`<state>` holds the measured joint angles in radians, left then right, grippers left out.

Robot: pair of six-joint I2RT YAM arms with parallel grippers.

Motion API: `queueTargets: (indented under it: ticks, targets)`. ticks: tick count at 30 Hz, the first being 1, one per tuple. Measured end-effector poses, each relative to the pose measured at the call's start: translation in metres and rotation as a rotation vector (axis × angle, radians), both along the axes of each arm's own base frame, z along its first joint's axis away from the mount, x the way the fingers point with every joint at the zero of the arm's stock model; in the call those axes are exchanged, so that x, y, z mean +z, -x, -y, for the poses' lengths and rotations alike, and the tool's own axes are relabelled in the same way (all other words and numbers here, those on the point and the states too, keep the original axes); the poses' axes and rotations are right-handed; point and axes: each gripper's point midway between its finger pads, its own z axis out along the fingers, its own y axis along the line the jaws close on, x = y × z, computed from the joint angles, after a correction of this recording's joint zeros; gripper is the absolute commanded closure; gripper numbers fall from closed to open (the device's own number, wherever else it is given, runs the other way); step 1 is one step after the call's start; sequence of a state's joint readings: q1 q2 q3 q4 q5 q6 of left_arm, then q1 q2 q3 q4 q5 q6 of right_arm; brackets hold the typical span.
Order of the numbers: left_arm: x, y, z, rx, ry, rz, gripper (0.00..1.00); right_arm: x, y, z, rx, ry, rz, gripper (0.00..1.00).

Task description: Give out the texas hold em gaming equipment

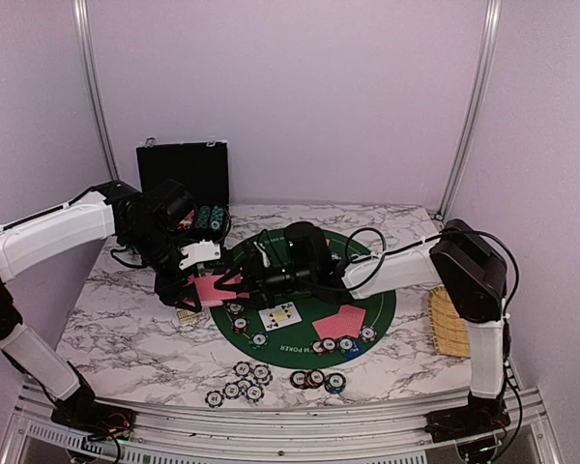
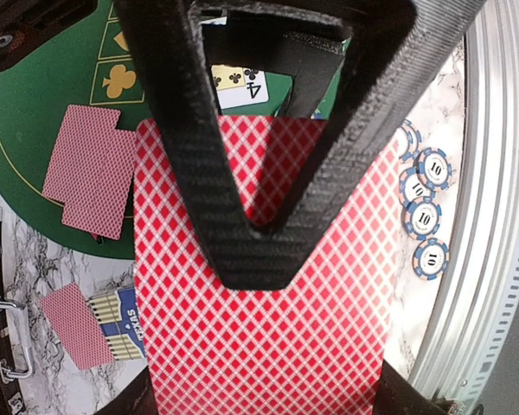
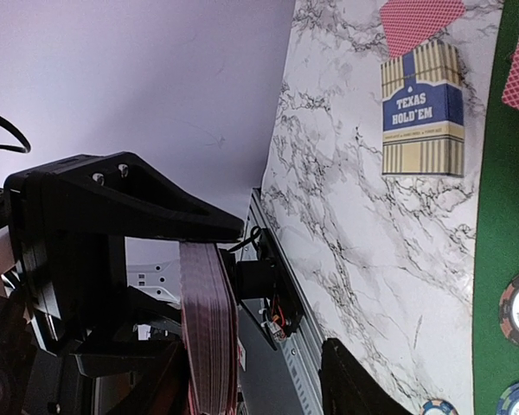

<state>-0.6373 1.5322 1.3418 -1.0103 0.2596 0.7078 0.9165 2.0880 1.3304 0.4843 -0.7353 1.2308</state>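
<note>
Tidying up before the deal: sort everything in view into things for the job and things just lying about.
For the job: deck of cards; dealt cards; chips.
Lying about: black case; yellow tray; card box.

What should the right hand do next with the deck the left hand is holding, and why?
Probably pinch one card off the red-backed deck and pull it away to deal. The left hand is shut on the deck, holding it out edge-on to the right hand, which sits right beside it over the green mat.
</note>
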Motion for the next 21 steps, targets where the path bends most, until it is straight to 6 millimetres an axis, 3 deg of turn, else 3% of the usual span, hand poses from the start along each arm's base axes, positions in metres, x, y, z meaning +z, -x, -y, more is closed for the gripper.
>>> queueTargets:
  ticks: [4,9,14,21]
  targets:
    - [-0.002,0.001,-0.002,0.001,-0.01,-0.002,1.0,-0.002,0.002,0.003,0.002,0.004,-0.007,0.52]
    - [-0.002,0.0,-0.002,-0.001,-0.013,0.0,1.0,0.001,0.003,0.003,0.008,-0.002,-0.002,0.74]
    - [-0.002,0.0,-0.004,-0.002,-0.02,0.005,1.0,0.012,0.004,0.006,0.01,-0.018,0.008,0.81]
    - [-0.003,-0.001,-0.005,0.001,-0.028,0.011,1.0,0.015,0.002,0.014,0.004,-0.014,0.01,0.98]
